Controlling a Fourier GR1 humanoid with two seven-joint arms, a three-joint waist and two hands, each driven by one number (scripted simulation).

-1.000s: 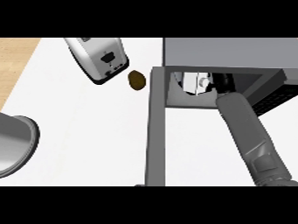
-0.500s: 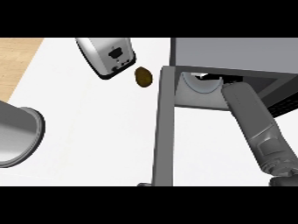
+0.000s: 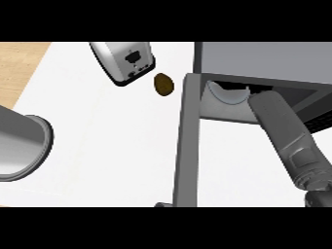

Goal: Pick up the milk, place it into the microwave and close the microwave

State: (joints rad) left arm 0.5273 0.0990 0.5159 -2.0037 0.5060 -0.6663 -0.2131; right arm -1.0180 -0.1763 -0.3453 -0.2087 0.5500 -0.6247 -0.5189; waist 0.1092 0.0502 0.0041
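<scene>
The grey microwave [image 3: 283,58] stands at the upper right with its door [image 3: 186,146] swung open toward me, seen edge-on as a long grey bar. My right forearm [image 3: 290,136] reaches up into the cavity, and its hand is hidden inside. A pale curved shape [image 3: 228,93] shows in the opening just left of the forearm; I cannot tell whether it is the milk or the microwave's plate. No milk carton shows plainly. At the left edge stands a big grey cylinder; my left arm is out of view.
A silver toaster [image 3: 125,61] lies tilted at the top centre of the white counter [image 3: 103,160]. A small brown oval object [image 3: 163,84] sits between it and the microwave door. Wooden surface [image 3: 7,65] borders the counter at the upper left.
My view has shifted, so the grey cylinder, toaster and microwave appear further right. The white object seen inside the microwave earlier is now mostly hidden. The right forearm stays in the opening.
</scene>
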